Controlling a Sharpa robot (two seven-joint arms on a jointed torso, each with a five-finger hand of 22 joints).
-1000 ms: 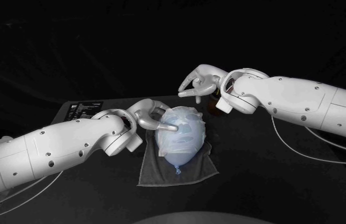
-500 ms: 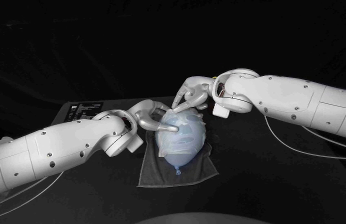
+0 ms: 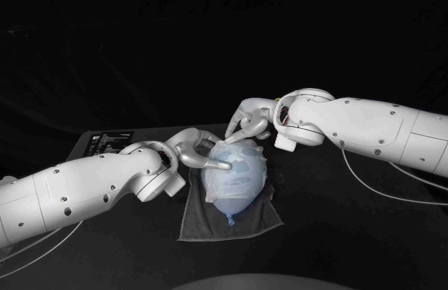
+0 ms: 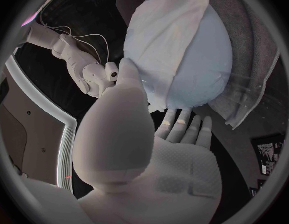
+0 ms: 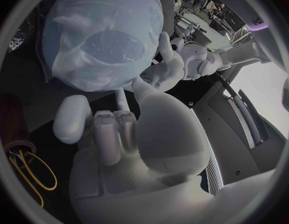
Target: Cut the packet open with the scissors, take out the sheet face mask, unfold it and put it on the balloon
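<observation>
Flagging the risk first: the balloon [image 3: 234, 180] lay on its side on a dark towel [image 3: 259, 222] on the bench [image 3: 355, 238], knot [image 3: 230, 221] toward me, with nothing fixing it. A sideways shove from either hand could have rolled it off the towel or dragged the sheet face mask [image 3: 245, 155] off, since the sheet was only draped there. Hard fingertip pressure could also have torn the sheet or popped the balloon.

The mask covered the balloon's upper face, wrinkled toward the far end, and one cut-out showed bare balloon in the right wrist view. My read was placed but not yet smoothed.

Left hand [image 3: 196, 153], the nearer one: fingers [image 4: 184, 127] apart and laid against the balloon's left flank, thumb up by the mask's edge. It looked like bracing, not a clamp on anything.

Right hand [image 3: 247, 125], further out at the balloon's far end: fingers [image 5: 122, 97] part curled, one tip down on the mask's far edge, thumb tip next to it. I couldn't tell whether it had a pinch of the sheet or was just pressing.

Beyond that, the scissors [image 5: 32, 170] stood in a brown cup by the right hand, apart from the balloon.
</observation>
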